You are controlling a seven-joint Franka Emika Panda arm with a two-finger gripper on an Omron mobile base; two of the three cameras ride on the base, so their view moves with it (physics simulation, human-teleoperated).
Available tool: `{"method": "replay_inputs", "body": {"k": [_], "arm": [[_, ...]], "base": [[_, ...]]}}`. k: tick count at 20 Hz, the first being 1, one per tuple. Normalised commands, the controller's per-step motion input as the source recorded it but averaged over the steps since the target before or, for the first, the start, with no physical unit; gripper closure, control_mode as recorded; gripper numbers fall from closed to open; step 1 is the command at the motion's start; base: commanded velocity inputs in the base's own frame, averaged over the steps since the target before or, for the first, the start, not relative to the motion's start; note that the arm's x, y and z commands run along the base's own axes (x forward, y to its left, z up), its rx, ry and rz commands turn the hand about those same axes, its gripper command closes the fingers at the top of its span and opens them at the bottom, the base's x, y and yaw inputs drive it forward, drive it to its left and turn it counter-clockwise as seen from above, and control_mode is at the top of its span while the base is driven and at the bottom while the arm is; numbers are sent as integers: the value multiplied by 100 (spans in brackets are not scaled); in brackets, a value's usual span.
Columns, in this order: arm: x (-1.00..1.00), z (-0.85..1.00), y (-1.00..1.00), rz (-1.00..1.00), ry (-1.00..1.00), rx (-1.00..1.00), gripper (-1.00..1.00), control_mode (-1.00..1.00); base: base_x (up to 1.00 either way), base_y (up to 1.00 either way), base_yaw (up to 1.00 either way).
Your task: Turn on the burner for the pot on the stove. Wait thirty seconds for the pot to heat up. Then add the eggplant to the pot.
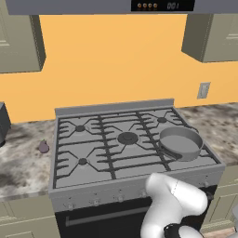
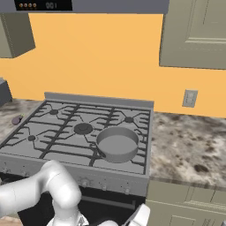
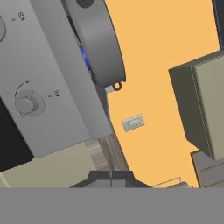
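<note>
The stove [image 1: 116, 144] stands between two stretches of marbled bench [image 1: 21, 162], its dark grates carrying the pot [image 1: 180, 143] on the burner at about 4 o'clock from the larger middle burner [image 1: 128, 137]; from the right base view the pot [image 2: 117, 144] sits front right, its short dark handle pointing left toward the middle of the stove. The eggplant [image 1: 43, 147] lies on the bench just beside the stove's left edge, at 9 o'clock from the middle burner, well apart from the pot. In the hand view the stove's front panel runs tilted, with a round knob [image 3: 27, 104] at 9 o'clock and the pot's wall [image 3: 98, 41] at 12 o'clock, a blue glow [image 3: 85, 57] showing under it. The tool [image 3: 111, 179] sits at 6 o'clock of that view, jaws fully closed and holding nothing
</note>
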Motion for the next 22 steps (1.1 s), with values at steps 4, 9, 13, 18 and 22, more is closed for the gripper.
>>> {"method": "replay_inputs", "body": {"k": [4, 9, 13, 18, 22], "arm": [[0, 0, 0, 0, 0, 0, 100, -100], [0, 0, 0, 0, 0, 0, 100, -100], [0, 0, 0, 0, 0, 0, 100, -100], [0, 0, 0, 0, 0, 0, 100, -100], [0, 0, 0, 0, 0, 0, 100, -100]], "base": [[0, 0, 0], [0, 0, 0], [0, 0, 0], [0, 0, 0], [0, 0, 0]]}}
